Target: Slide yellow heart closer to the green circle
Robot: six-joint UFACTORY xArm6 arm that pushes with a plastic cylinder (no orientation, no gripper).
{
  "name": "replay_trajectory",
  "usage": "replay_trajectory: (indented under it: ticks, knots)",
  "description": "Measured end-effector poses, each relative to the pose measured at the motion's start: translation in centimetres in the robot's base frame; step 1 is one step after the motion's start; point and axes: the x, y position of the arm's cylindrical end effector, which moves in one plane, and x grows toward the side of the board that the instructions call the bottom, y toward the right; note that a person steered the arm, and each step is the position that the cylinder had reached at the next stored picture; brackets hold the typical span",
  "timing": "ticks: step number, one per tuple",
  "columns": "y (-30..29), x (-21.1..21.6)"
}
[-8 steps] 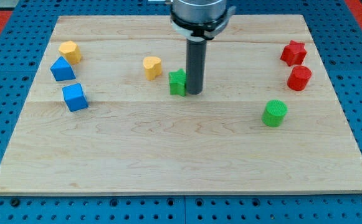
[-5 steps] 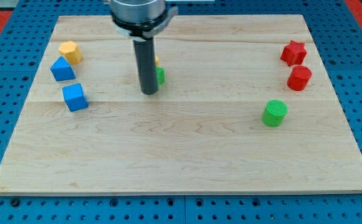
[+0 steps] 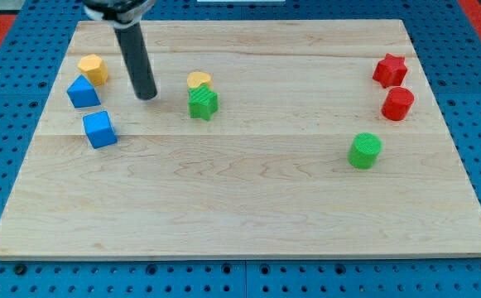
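Observation:
The yellow heart (image 3: pixel 198 80) lies left of the board's centre, touching the green star (image 3: pixel 202 103) just below it. The green circle (image 3: pixel 364 151) stands far off toward the view's right. My tip (image 3: pixel 147 96) rests on the board to the left of the heart and star, apart from both, with a gap of bare wood between. It is right of the blue and yellow blocks at the view's left.
A yellow hexagon (image 3: pixel 93 68), a blue triangle (image 3: pixel 82 91) and a blue cube (image 3: pixel 99 129) sit at the view's left. A red star (image 3: pixel 390 70) and a red cylinder (image 3: pixel 397 103) sit at the view's right, above the green circle.
My tip swept left from beside the green star, past the heart. The green star has been pushed left and now touches the yellow heart from below.

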Motion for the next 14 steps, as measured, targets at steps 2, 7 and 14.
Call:
replay_trajectory:
  ticks: [2,7,14]
  knots:
    - [8.0,-0.7]
    - [16.7,4.9]
    - [21.2,11.4]
